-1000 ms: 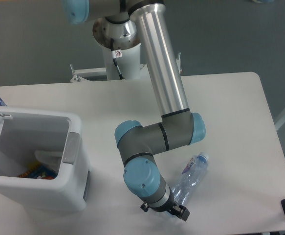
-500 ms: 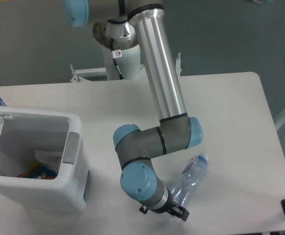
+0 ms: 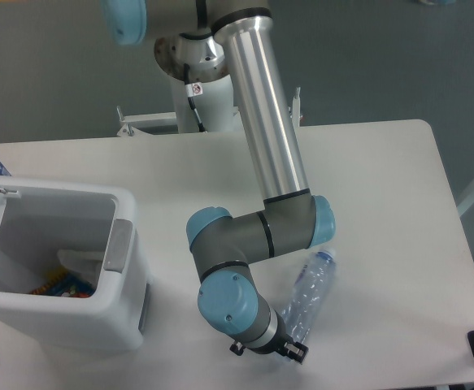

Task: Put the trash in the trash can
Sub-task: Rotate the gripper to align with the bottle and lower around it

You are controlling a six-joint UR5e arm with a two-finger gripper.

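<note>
I see the bottle (image 3: 309, 291) lying on the table (image 3: 383, 195) with its lower end right at my pincer (image 3: 271, 350), its cap pointing up and away, though I cannot tell if the fingers clamp it, and the open bin (image 3: 98, 317) stands well off to the pincer's right.

one water bottle (image 3: 308, 289), one trash can (image 3: 115, 317), one arm (image 3: 261, 154)
</note>
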